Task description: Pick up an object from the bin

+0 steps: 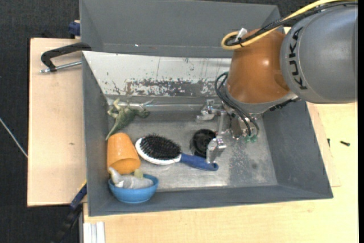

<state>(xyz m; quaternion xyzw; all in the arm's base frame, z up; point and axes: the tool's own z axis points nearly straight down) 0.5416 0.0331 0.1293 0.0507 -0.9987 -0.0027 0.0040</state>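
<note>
The bin has bare floor on its right, from the middle across to the right wall, and a bare strip along the foot of the back wall. The left side is crowded. A small black round thing lies near the middle of the floor. Just to its left and in front lies a hairbrush with a white head and black bristles, whose blue handle runs right, passing close below the black thing. Against the left wall an orange cup lies on its side, with a blue bowl touching it in the front left corner and a green toy animal behind it. The arm comes in over the right rim, its orange cover above the back of the floor, wrist pointing down. The jaws are low at the black thing's right edge, above the handle's tip. I cannot tell whether they are parted or closed.
</note>
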